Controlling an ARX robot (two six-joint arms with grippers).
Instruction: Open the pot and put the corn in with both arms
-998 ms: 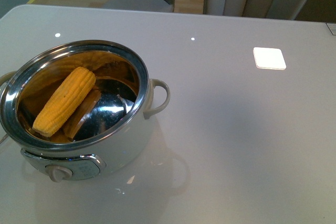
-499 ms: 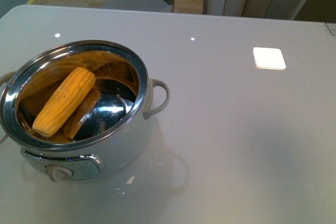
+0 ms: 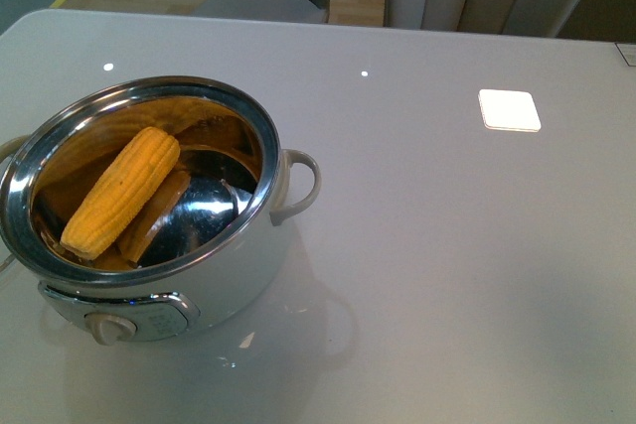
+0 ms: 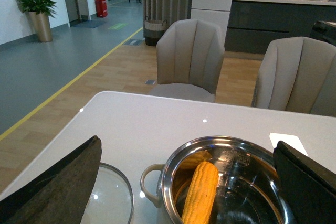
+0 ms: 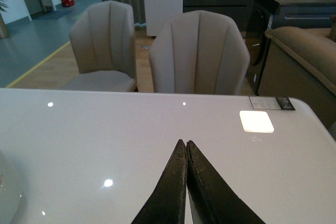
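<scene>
The pot (image 3: 243, 270) stands open at the table's near left, its steel rim and inside bare. The corn (image 3: 121, 191) lies slanted inside it, resting against the wall. Neither arm shows in the front view. In the left wrist view my left gripper (image 4: 186, 142) hangs open above the pot (image 4: 220, 142), its fingers (image 4: 63, 182) spread wide on either side, and the corn (image 4: 201, 192) lies below between them. A glass lid (image 4: 113, 198) lies flat on the table beside the pot. My right gripper (image 5: 185, 142) is shut on nothing, over bare table, with a sliver of the pot (image 5: 8, 192) off to one side.
The white glossy table (image 3: 447, 245) carries a bright square light reflection (image 3: 510, 109) at the far right. A small printed label (image 5: 272, 103) sits near the far right edge. Beige chairs (image 5: 198, 53) stand beyond the far edge.
A dark shape at the front view's top right corner has gone out of view. Pot and corn have not moved.
</scene>
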